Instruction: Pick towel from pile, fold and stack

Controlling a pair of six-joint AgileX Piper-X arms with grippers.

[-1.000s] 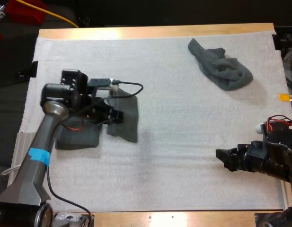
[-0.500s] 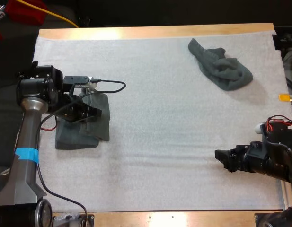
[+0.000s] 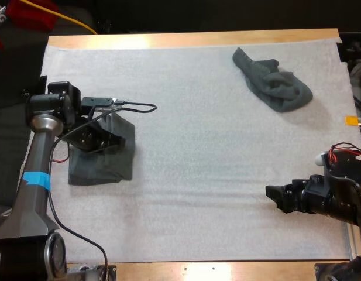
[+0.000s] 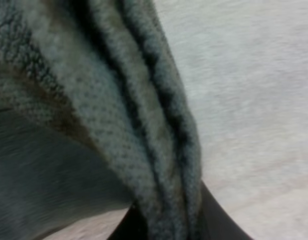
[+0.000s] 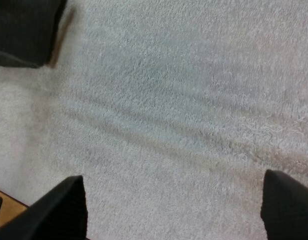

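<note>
The left gripper [image 3: 110, 139] is set low near the desk's left edge, clamped on a towel [image 3: 103, 170] — the arm stretched forward. The right gripper [image 3: 272, 194], spread wide, is pointed leftward near the right edge.

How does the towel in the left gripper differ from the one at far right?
The held towel is folded into layers and pinched by the left gripper; the crumpled towel lies loose, untouched. The held towel drapes over a folded towel; the crumpled one rests on bare mat. Both are dark grey-green.
</note>
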